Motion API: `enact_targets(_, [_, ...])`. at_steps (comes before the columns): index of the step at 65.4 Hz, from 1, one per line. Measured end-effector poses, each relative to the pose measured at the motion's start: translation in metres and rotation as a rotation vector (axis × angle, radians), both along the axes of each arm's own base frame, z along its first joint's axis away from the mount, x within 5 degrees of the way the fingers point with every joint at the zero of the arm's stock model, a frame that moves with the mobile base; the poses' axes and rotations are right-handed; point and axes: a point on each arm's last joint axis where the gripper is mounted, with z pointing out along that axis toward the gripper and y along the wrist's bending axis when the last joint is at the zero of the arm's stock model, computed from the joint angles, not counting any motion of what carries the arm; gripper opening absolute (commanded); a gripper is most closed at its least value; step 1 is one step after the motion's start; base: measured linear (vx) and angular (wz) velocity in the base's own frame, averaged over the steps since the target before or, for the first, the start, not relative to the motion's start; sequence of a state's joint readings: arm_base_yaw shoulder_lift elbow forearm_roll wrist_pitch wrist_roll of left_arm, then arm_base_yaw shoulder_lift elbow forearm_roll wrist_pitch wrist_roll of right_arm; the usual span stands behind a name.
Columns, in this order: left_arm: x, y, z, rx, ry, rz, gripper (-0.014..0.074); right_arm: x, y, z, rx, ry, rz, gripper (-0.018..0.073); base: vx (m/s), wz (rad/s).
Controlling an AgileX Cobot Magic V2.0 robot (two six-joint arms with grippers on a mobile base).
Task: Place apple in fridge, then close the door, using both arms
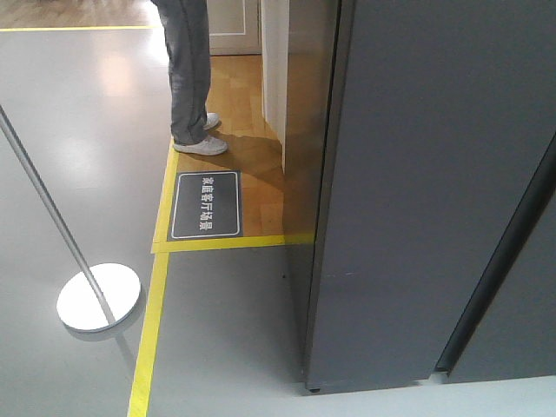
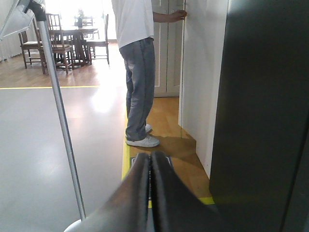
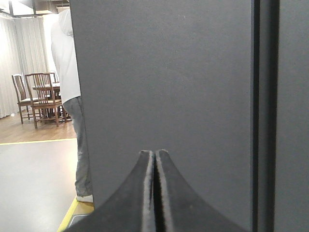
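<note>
Right wrist view: the right gripper point(image 3: 154, 155) has its fingers pressed together, empty, facing the door point(image 3: 164, 87). Left gripper point(image 2: 151, 157) is likewise clenched on nothing; no apple shows, and the fridge point(image 1: 417, 174) stands shut.

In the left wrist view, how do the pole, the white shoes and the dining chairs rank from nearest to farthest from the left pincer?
From the left pincer:
1. Pole, to its left, slanting up.
2. White shoes, just ahead, on the wood floor.
3. Dining chairs, far back, upper left.
</note>
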State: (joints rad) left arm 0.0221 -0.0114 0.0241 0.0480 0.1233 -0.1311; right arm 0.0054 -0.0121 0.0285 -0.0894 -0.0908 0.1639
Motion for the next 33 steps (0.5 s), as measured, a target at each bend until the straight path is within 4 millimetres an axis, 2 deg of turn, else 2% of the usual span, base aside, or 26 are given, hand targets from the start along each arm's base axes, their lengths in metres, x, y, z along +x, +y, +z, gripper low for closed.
enact_targets(33, [0.0,0.0,0.0,0.0,0.0,0.0,-0.0006,0.0,0.0,0.0,0.0,0.0,0.0,-0.0003,0.0,0.0])
